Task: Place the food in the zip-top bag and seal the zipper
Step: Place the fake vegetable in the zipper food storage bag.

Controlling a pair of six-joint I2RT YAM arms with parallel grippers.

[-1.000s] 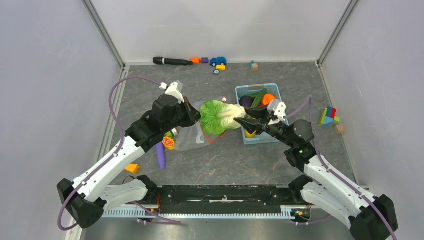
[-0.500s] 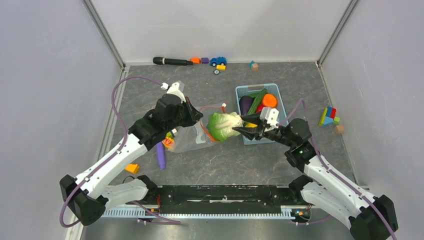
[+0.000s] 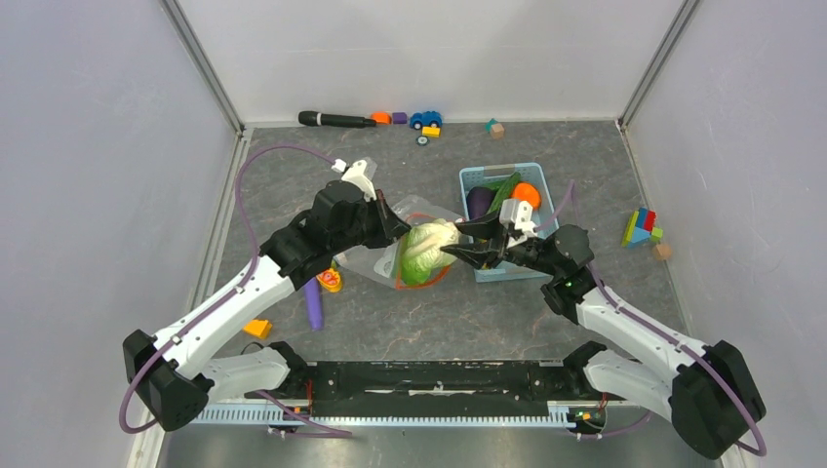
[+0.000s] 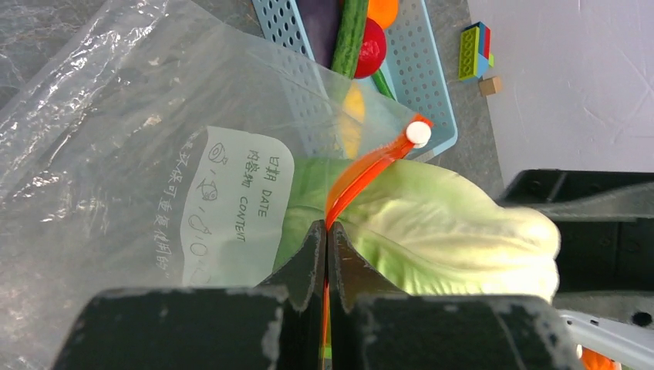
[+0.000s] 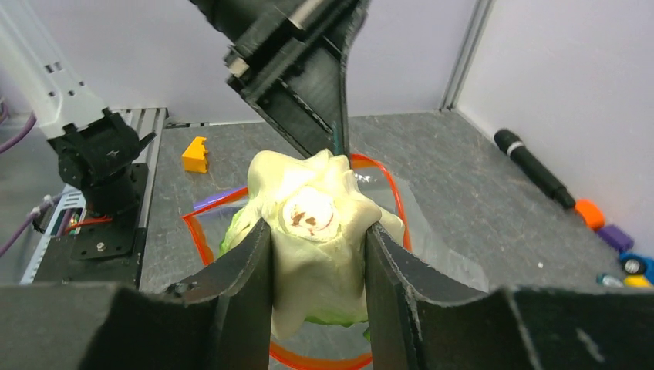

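Cabbage (image 3: 421,251) mid-frame, leafy end within zip-top bag (image 3: 371,265) mouth | left jaws clamped shut on zipper (image 4: 362,173) | right jaws gripping cabbage stem end | blue basket (image 3: 488,168) just right

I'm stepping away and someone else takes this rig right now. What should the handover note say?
Left gripper: shut on the zipper, holding the mouth of the zip-top bag open.
Right gripper: shut on the cabbage at its stem end, with the leafy end partway through the bag's mouth.
Done: nothing is clearly fully bagged.
Left: push the cabbage in and release it. Move the eggplant, cucumber and orange piece from the blue basket. Seal the zipper.
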